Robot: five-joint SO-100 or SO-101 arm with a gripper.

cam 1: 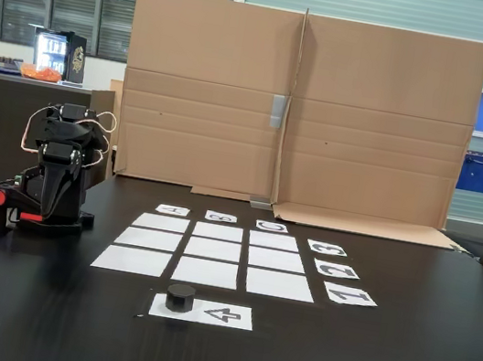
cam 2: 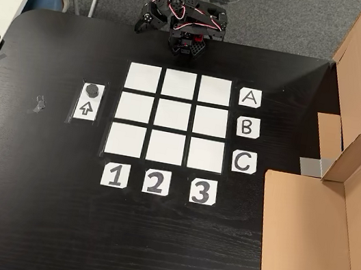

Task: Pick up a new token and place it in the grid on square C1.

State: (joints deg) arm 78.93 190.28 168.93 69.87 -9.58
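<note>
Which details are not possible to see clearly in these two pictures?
- Claw: in the fixed view the folded arm hides it; in the other view the arm is small and tangled in wires, so open or shut cannot be told.
- Table: cut by the picture edges in the other view.
- Token: covers part of the arrow sheet.
- Labels A and B: too small to read in the fixed view.

low front view, overhead view, grid (cam 1: 213, 250) shared
</note>
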